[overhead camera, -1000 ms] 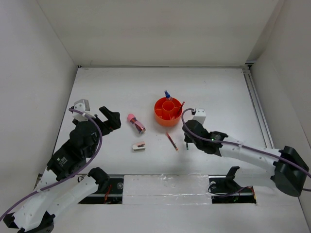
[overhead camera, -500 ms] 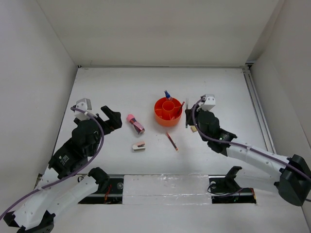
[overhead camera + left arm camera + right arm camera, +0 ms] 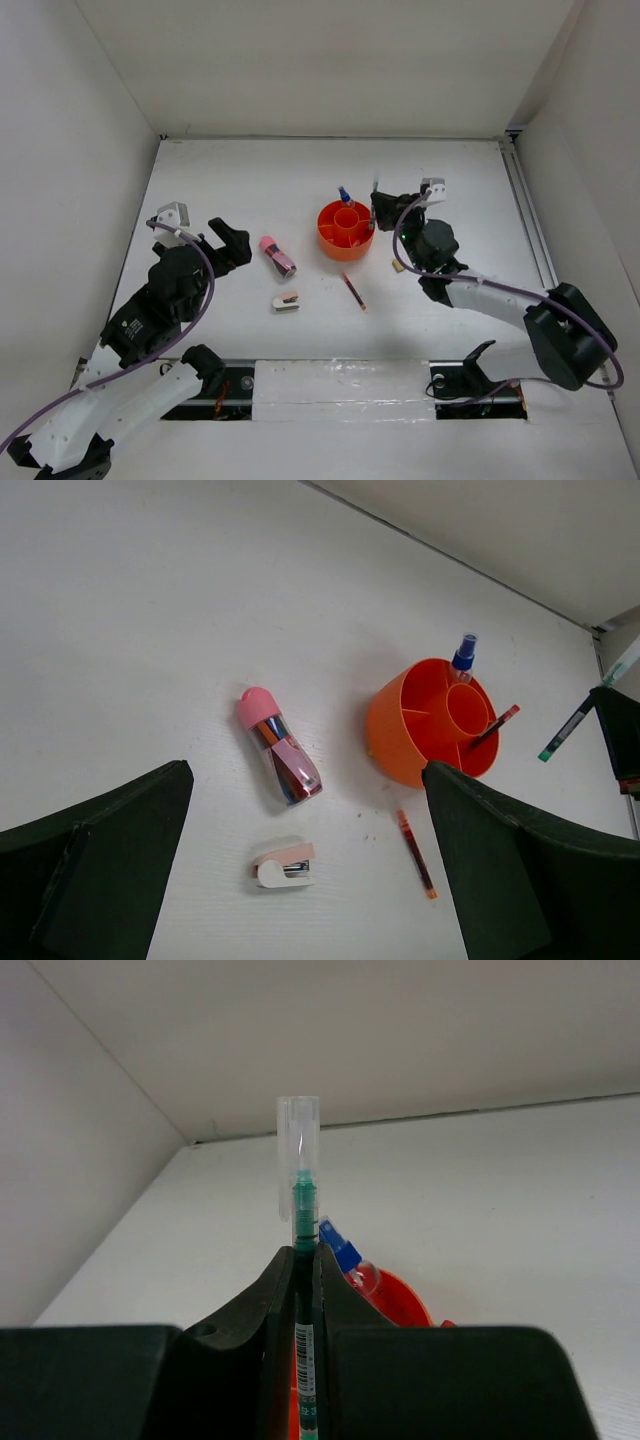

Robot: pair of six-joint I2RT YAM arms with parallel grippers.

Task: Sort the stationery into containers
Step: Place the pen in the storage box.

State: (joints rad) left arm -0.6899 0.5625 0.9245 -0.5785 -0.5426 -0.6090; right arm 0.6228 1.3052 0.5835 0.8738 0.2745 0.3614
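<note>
Arms (image 3: 150, 310): white links, black joint housings.
Right gripper (image 3: 305, 1252): matte black fingers (image 3: 275, 1305).
Cables (image 3: 209, 283): purple, looping along both arms.
Wrist blocks (image 3: 172, 213): pale, possibly camera mounts.

tube (image 3: 279, 255) left of tub (image 3: 338, 249), stapler (image 3: 285, 302) before tube, pen (image 3: 353, 290) before tub, eraser (image 3: 397, 266) right of tub

White table (image 3: 250, 180) — plain white walls (image 3: 330, 60), taped strip (image 3: 340, 385) along near edge

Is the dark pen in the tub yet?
Out. The right gripper is shut on the dark pen, held in the air beside the tub, not inside.
</note>
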